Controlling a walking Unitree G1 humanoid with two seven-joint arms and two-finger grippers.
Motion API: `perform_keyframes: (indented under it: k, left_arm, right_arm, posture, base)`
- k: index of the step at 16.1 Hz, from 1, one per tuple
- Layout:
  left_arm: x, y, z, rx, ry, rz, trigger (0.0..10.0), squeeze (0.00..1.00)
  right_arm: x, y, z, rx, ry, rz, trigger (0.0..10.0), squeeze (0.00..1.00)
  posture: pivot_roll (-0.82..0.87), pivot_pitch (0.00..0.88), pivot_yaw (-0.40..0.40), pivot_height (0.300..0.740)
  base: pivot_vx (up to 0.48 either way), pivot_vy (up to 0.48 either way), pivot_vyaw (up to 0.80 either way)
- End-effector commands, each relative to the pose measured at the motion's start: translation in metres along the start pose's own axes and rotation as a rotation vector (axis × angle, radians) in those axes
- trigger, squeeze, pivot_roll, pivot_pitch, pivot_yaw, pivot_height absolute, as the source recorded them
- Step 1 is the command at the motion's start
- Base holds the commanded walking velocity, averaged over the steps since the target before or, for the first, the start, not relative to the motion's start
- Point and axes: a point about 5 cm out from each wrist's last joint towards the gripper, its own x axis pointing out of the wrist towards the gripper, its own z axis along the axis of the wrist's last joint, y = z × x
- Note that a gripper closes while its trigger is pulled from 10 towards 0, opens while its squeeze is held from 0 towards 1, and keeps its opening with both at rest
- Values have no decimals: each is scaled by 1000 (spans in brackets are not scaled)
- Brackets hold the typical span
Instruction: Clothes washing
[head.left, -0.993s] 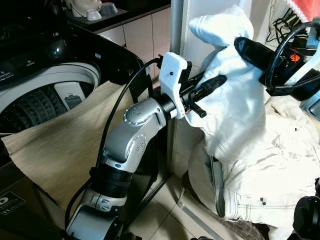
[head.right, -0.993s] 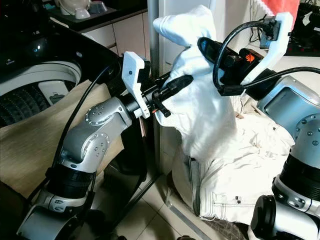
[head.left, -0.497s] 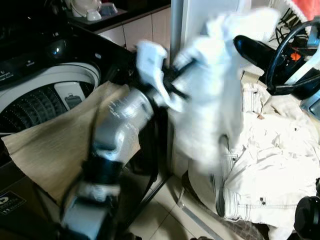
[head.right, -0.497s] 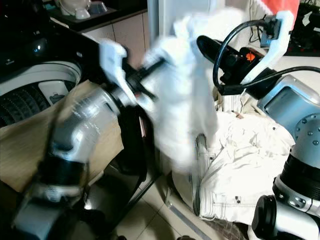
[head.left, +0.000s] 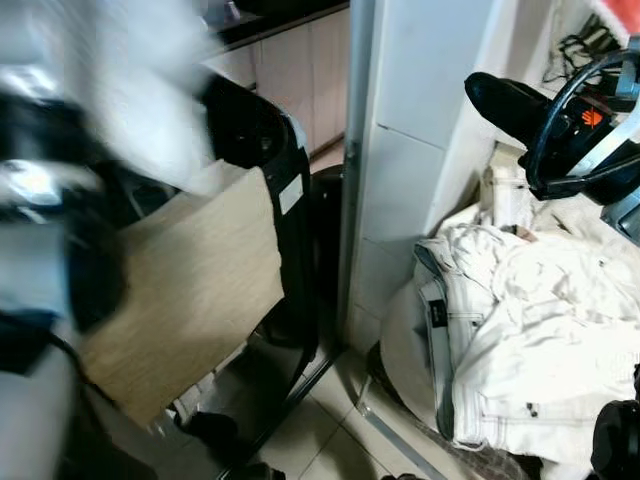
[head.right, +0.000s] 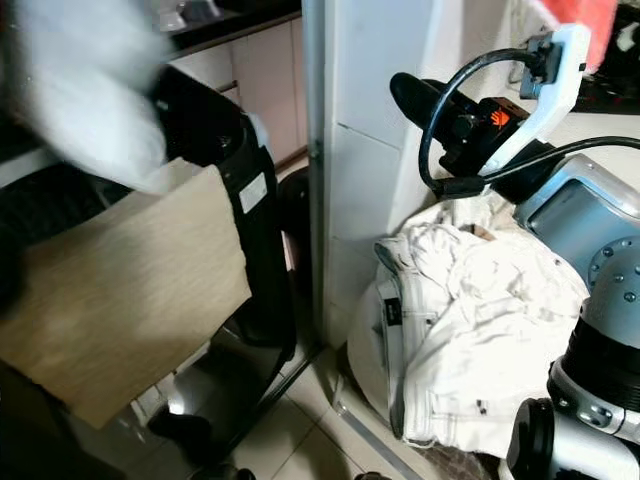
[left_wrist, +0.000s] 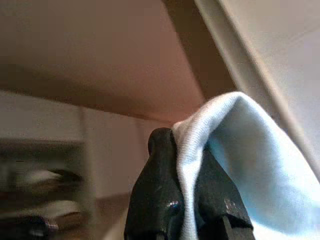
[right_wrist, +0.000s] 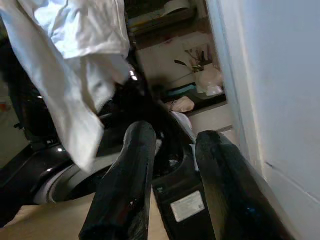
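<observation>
1. Up at the washer (head.right: 215, 130), the left claw (left_wrist: 185, 190) has its two black fingers pinched together on a fold of the white cloth (left_wrist: 250, 160).
2. Seen from the head, the cloth (head.right: 90, 90) is a white blur over the washer's top, above the tan fabric (head.right: 120, 300) draped down the washer's front edge.
3. The right claw (right_wrist: 170, 175) hangs in the air with its fingers spread apart and nothing between them, beside the white pillar (head.right: 370, 150).
4. White jeans (head.right: 480, 320) lie heaped at the pillar's foot, under the right arm (head.right: 560, 200), well apart from the washer.
</observation>
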Motion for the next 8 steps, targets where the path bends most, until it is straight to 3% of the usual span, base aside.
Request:
perform_keyframes:
  k: [1,2,4,5,6,7,8]
  left_arm:
    - [-3,-1,-23,121,123,-34,0,0]
    - [-5,-1,-30,146,162,-41,0,0]
    - [-34,-2,-86,292,489,-127,0,0]
    - [-59,1,-116,338,677,-149,196,0]
    - [-73,3,-129,355,769,-165,3412,0]
    - [-106,3,-156,369,951,-217,10000,0]
    - [-123,3,-167,351,1040,-231,10000,0]
  right_arm:
    - [3,10,-5,-26,12,25,10000,0]
    - [4,12,-7,-31,20,30,10000,0]
    - [5,29,-34,-165,184,86,10000,0]
    - [5,41,-43,-180,220,152,10000,0]
    - [4,46,-45,-174,220,176,10000,0]
    - [6,51,-45,-163,201,195,10000,0]
    - [7,53,-45,-168,196,203,10000,0]
  posture:
    - [-114,0,77,740]
    - [-114,0,77,740]
    - [-117,0,73,740]
    - [-117,0,73,740]
    - [-118,0,67,740]
    - [-127,0,67,740]
    - [-133,0,63,740]
  base:
    - [0,0,0]
    - [0,0,0]
    - [0,0,0]
    - [0,0,0]
    - [0,0,0]
    - [0,0,0]
    - [0,0,0]
